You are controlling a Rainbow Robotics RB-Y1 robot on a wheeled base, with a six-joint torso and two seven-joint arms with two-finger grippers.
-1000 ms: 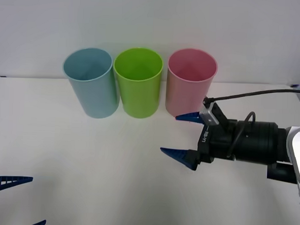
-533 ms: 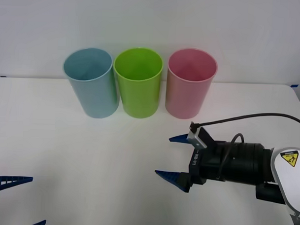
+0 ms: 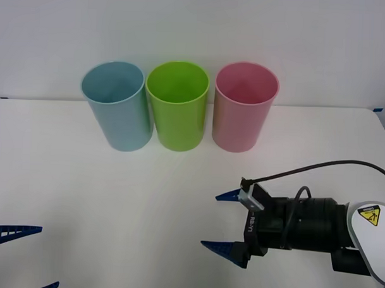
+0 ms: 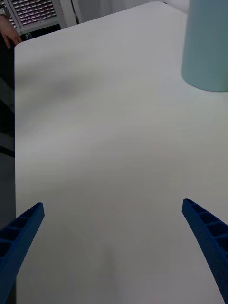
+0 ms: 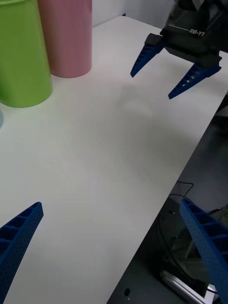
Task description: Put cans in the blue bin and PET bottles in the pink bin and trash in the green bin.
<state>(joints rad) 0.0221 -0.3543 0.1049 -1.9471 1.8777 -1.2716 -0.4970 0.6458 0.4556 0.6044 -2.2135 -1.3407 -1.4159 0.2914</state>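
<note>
Three bins in a row at the back of the white table (image 3: 115, 198), both end effectors spread wide and holding nothing.

Low at the near left edge: left end effector (image 3: 25, 257), blue ribbed fingers (image 3: 12, 231) apart, parked just over the table. Farther back, from left to right and upright: blue bin (image 3: 118, 110), green bin (image 3: 176, 109) close against it, pink bin (image 3: 243, 111) a little apart from the green one. Nothing visible inside any open mouth from the front. Near right, in front of the pink bin and well clear of it: right end effector (image 3: 226, 221), pointing left across the table, released, fingers splayed over bare surface. Crumpled paper trash not visible.
</note>
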